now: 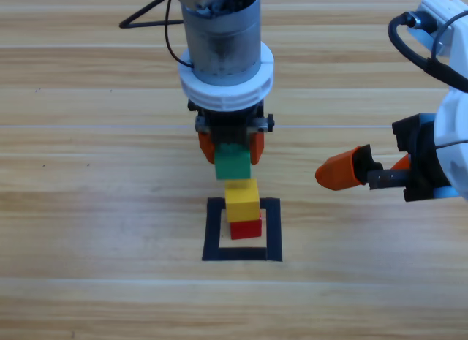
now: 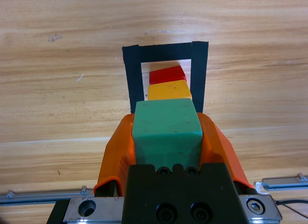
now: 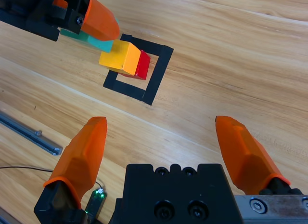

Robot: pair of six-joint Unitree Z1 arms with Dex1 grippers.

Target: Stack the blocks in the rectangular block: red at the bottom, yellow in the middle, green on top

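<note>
Three small matte cubes show, one of each colour. The red cube (image 1: 246,228) sits on the wooden desk (image 1: 88,208) inside the single square outline of black tape (image 1: 213,230), with the yellow cube (image 1: 242,199) stacked on it. The left tool (image 1: 232,151) clamps the green cube (image 1: 233,163) between its two smooth orange jaws, held above and just behind the stack. The right tool (image 3: 163,147) waits at the right, well apart, jaws spread wide and gripping nothing.

Wooden table (image 1: 88,208) with black tape outline (image 1: 213,230) around red cube (image 1: 247,229).
</note>
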